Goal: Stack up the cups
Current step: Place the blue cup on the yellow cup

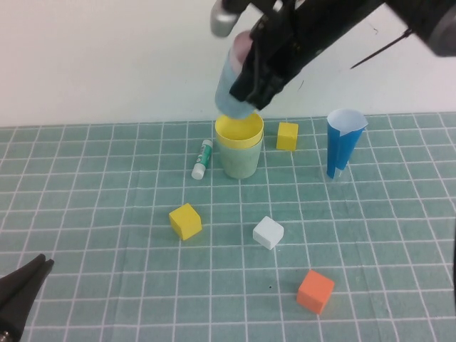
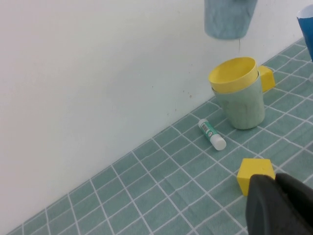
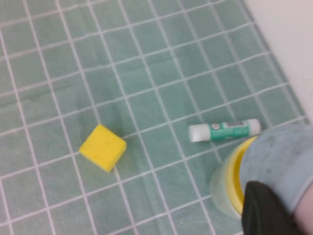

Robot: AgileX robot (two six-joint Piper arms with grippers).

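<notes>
The yellow cup [image 1: 239,130] sits nested in the pale green cup [image 1: 241,162] near the back wall. My right gripper [image 1: 248,84] is shut on the light blue cup [image 1: 229,89] and holds it tilted just above the yellow cup's mouth, not touching it. A pink patch [image 1: 242,44] shows at the blue cup's top, perhaps the pink cup inside. The right wrist view shows the blue cup [image 3: 279,156] over the yellow rim [image 3: 236,176]. The left wrist view shows the blue cup [image 2: 229,19] above the stack [image 2: 242,107]. My left gripper [image 1: 32,278] is shut and empty at the front left.
A glue stick [image 1: 202,158] lies left of the stack. A small yellow cube [image 1: 287,135] and a dark blue paper cone [image 1: 343,146] stand to its right. A yellow cube [image 1: 185,221], a white cube [image 1: 268,232] and an orange cube [image 1: 315,291] lie nearer the front.
</notes>
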